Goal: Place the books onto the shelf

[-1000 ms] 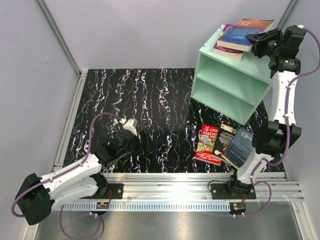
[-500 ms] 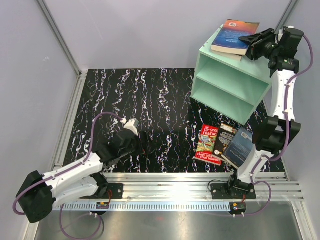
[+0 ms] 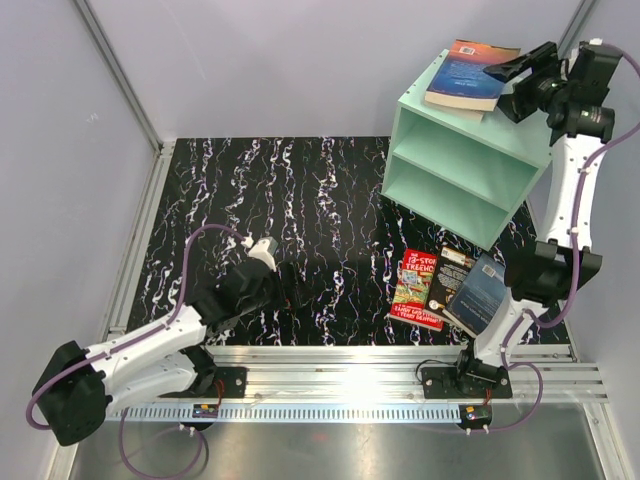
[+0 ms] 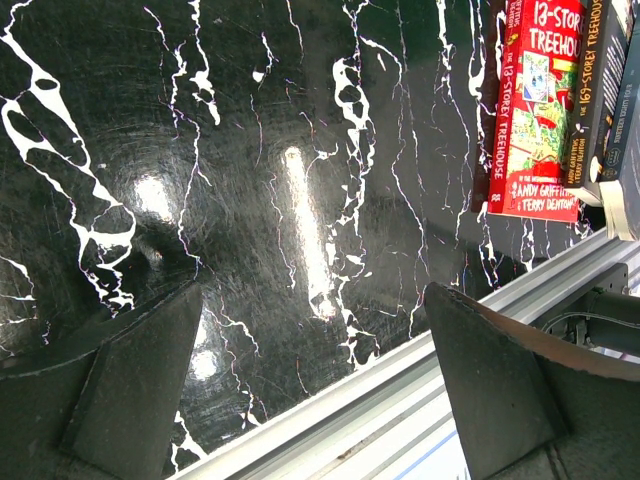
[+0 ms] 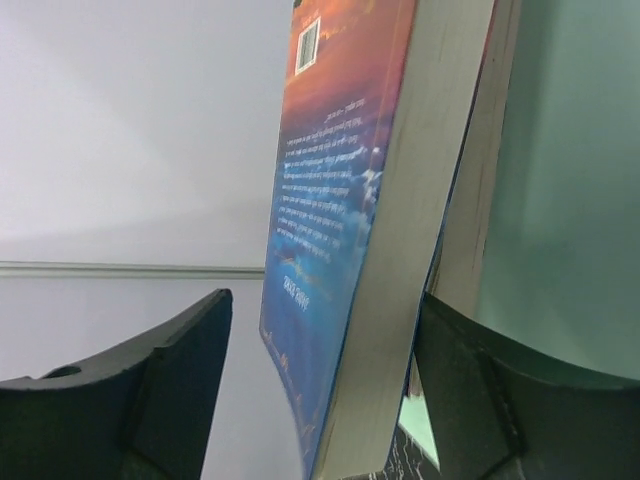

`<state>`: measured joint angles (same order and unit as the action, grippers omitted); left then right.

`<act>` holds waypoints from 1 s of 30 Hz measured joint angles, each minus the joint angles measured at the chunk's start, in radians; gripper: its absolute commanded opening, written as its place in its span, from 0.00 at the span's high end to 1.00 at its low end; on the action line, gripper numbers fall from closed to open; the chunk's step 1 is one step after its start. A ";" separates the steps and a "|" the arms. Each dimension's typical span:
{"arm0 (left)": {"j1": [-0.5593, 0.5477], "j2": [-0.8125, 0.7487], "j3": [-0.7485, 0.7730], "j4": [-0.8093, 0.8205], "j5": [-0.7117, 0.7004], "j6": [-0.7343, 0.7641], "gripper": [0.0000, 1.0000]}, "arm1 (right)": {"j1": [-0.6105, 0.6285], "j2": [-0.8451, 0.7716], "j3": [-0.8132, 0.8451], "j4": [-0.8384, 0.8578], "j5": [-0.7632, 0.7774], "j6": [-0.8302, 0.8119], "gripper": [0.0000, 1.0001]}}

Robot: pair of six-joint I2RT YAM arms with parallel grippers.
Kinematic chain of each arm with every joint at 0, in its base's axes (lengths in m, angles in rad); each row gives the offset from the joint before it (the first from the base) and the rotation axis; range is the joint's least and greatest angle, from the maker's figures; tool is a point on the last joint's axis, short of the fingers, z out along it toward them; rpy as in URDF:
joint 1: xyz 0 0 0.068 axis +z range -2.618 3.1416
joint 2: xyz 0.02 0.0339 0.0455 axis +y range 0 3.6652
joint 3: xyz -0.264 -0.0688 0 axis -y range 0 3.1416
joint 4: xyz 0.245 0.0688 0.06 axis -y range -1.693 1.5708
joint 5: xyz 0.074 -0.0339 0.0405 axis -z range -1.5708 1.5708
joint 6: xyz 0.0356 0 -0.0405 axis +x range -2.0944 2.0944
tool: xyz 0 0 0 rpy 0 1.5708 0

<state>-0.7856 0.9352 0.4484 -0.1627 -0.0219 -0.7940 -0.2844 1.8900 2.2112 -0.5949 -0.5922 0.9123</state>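
Right gripper (image 5: 325, 300) jaws parted either side of sunset book (image 5: 330, 200), seemingly letting it rest atop shelf (image 3: 450, 170). Left gripper (image 4: 312, 295) wide, idle over table (image 3: 300, 200).

Glossy black marbled tabletop (image 4: 300, 120), matt mint shelf (image 3: 505, 135), glossy red paperback (image 3: 417, 290)

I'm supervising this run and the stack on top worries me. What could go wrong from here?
The right gripper, open, straddles the blue-orange book at its edge. Retreating askew could drag it off the book beneath, perhaps off the shelf. The red book, black book and blue book crowd together on the table, so picking one may shift the others.
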 measured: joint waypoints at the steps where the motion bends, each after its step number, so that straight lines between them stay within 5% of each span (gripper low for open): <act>1: 0.000 0.001 0.000 0.000 0.000 0.000 0.04 | -0.001 0.004 0.042 -0.050 0.017 -0.023 0.19; 8: 0.000 0.003 0.000 0.000 0.001 0.000 0.05 | -0.018 0.083 0.399 -0.275 0.076 -0.140 0.05; 19: 0.000 0.003 0.000 -0.001 0.001 0.000 0.05 | -0.022 0.059 0.231 -0.383 0.146 -0.233 0.04; 30: 0.000 0.043 0.000 0.001 0.003 0.000 0.06 | -0.021 0.065 0.192 -0.310 0.138 -0.224 0.09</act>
<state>-0.7856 0.9783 0.4484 -0.1616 -0.0193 -0.7940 -0.3058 1.9553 2.4031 -0.9051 -0.4545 0.6880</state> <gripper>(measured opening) 0.946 0.915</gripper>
